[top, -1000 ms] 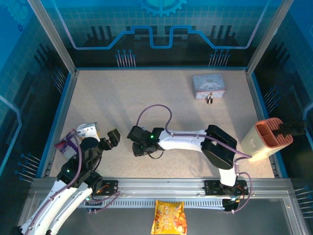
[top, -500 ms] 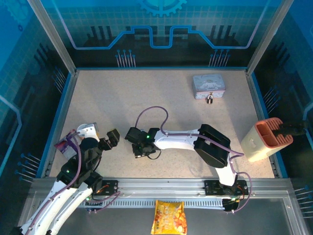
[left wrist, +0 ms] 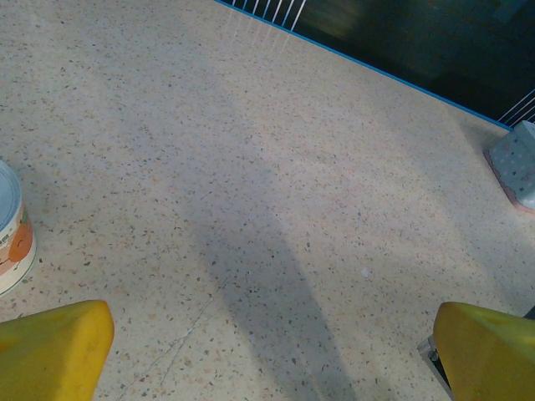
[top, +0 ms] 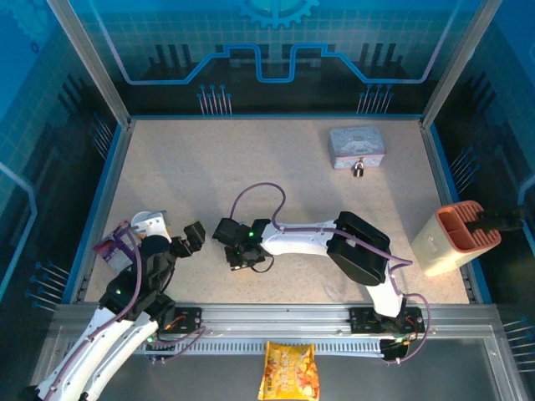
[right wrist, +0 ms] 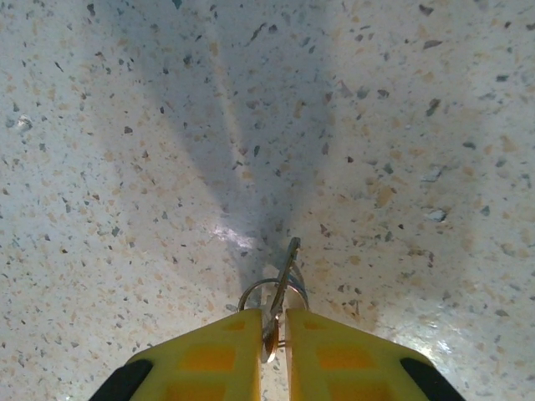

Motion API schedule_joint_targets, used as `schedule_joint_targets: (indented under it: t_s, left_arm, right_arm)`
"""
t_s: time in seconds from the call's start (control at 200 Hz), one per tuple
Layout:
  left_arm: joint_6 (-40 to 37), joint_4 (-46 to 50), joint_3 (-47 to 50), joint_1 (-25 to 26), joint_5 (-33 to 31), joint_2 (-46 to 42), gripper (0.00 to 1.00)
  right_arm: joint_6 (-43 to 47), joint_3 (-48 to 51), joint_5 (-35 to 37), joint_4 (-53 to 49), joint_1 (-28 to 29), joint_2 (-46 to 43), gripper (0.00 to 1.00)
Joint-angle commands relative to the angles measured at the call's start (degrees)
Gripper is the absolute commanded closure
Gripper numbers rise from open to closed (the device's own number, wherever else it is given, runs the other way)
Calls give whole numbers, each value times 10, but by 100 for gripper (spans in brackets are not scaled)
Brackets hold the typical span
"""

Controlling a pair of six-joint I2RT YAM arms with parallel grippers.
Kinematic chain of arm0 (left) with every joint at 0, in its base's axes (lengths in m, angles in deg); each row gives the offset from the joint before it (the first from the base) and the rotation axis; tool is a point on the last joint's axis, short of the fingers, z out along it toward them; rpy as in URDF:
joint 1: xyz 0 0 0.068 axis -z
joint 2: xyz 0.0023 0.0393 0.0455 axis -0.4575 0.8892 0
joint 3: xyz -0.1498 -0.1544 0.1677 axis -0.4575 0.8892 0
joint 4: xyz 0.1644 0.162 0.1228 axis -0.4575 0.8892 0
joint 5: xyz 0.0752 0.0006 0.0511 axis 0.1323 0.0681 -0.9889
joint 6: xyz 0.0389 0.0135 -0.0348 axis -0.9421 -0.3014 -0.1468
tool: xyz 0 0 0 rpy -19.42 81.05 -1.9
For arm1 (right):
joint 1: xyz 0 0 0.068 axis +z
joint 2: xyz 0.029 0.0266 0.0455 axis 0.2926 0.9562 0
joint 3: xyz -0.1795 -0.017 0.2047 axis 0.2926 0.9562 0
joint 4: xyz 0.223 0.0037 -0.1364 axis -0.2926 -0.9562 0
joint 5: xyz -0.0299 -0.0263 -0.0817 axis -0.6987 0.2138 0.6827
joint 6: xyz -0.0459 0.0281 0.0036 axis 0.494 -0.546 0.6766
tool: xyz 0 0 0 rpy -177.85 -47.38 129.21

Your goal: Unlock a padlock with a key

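Note:
The small dark padlock [top: 359, 170] with its silvery shackle lies far back right on the table, just in front of a grey tin. Near the table's front middle, my right gripper [top: 231, 248] points down at the floor. Its yellow fingers [right wrist: 209, 359] are closing on the thin silvery key [right wrist: 282, 280], on edge with its ring beside it and its blade poking forward just above the speckled surface. My left gripper [top: 194, 236] hovers at the front left, its yellow fingertips [left wrist: 54, 347] wide apart with nothing between them.
The grey embossed tin [top: 358, 146] stands at the back right; its corner [left wrist: 517, 163] shows in the left wrist view. A white can [left wrist: 12, 225] sits by the left gripper. An orange-topped holder [top: 456, 236] stands at the right edge. A snack bag [top: 287, 370] lies in front of the rail.
The right arm has shifted its gripper slightly leftward along the table front. The left arm has stayed where it was.

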Motion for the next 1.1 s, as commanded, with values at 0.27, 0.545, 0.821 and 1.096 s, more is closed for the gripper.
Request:
schedule_joint_targets:
  t_s: [0.27,0.545,0.821,1.096]
  left_arm:
    - [2,-3,6,4,-13,-6,1]
    - [1,-15,7,4,-11,-1,1]
    - [-3,-82,-29,4,127,109,17]
    - [41,-177,-110,11,338,257,29]
  right_arm:
    - [-7,-8,-14,5,7,14,88]
    - [14,78,32,77,7,-96,100]
    - [104,239,9,267,-35,-278,100]
    - [170,350,-21,412,-75,-392,100]
